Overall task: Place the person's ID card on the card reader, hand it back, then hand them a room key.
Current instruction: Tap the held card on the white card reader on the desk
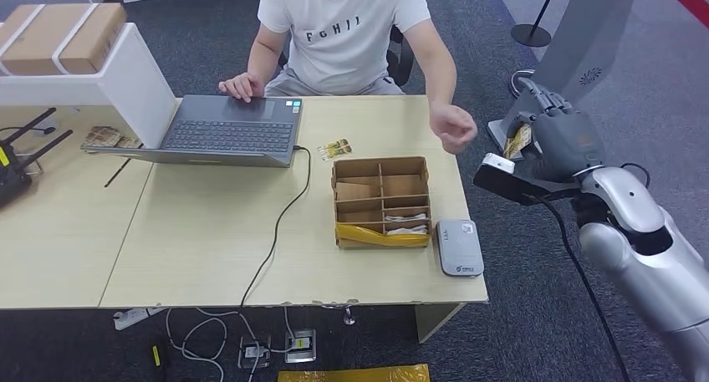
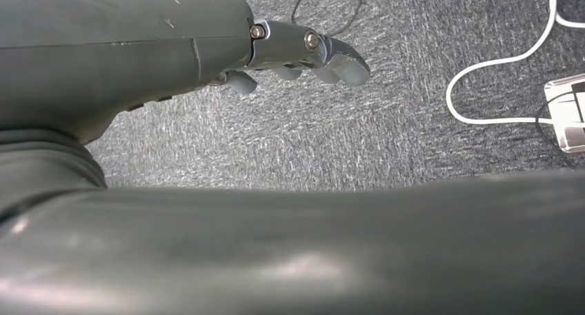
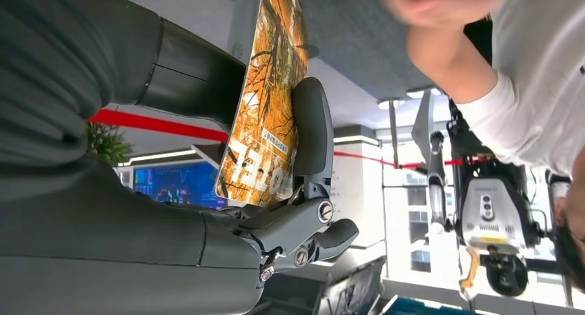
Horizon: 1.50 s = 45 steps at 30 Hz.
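My right hand (image 1: 562,140) is raised off the table's right end and holds an orange patterned card (image 1: 518,140) between thumb and fingers. The right wrist view shows that card (image 3: 265,101) close up, pinched upright by my fingers (image 3: 312,129). The person's hand (image 1: 454,128) hovers just left of it, fingers curled, a short gap away. The grey card reader (image 1: 459,247) lies at the table's front right corner. Another patterned card (image 1: 337,149) lies behind the cardboard box (image 1: 381,200). My left hand (image 2: 303,53) hangs over the carpet, fingers slightly curled, holding nothing.
A person in a white T-shirt (image 1: 343,31) sits behind the table (image 1: 201,240), one hand on a grey laptop (image 1: 230,129). A black cable (image 1: 280,223) runs from the laptop over the front edge. A router (image 1: 17,160) stands at the left, a stanchion base (image 1: 532,34) on the floor.
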{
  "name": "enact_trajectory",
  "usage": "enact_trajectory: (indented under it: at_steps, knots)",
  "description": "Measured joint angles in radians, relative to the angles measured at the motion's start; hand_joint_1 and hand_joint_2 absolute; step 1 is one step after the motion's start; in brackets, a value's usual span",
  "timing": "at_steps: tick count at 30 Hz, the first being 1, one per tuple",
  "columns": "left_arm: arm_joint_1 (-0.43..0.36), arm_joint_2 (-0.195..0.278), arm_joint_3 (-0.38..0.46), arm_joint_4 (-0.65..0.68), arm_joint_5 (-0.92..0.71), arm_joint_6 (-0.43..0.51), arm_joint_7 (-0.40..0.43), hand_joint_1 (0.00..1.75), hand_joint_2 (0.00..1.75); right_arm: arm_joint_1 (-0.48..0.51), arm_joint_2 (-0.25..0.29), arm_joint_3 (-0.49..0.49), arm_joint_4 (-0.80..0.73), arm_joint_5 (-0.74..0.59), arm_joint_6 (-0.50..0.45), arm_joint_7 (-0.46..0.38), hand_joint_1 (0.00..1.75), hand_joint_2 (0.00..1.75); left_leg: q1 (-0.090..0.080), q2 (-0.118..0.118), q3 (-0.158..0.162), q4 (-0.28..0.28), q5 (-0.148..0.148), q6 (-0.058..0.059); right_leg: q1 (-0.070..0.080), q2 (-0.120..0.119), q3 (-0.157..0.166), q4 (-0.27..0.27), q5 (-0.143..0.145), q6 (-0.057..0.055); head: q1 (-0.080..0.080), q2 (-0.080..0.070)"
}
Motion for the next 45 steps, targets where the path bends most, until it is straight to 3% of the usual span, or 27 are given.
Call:
enact_trajectory:
  at_steps: [18,35,45]
  knots:
    - [0.0,0.003,0.0,0.0,0.0,0.009,0.007,0.0,0.0,0.094,0.04,0.057,0.112,-0.075,-0.085,-0.044,1.75,1.75,0.0,0.001,0.0,0.0,0.0,0.0,0.0,0.001,0.0,0.0,0.0,0.0,0.0,0.0]
    - [0.0,0.003,0.0,0.0,0.007,0.013,0.016,0.0,0.0,0.187,0.084,0.13,0.171,-0.218,-0.146,-0.037,1.75,1.75,0.0,0.001,0.0,0.0,0.0,-0.001,0.0,0.001,-0.001,0.0,0.0,0.0,0.0,0.0]
    - [0.0,0.006,0.0,0.0,0.018,0.019,0.017,0.0,0.0,0.212,0.091,0.145,0.189,-0.238,-0.159,-0.046,1.75,1.75,0.0,0.002,0.0,0.0,-0.001,-0.001,0.0,0.002,-0.001,0.0,0.0,0.0,0.0,0.0]
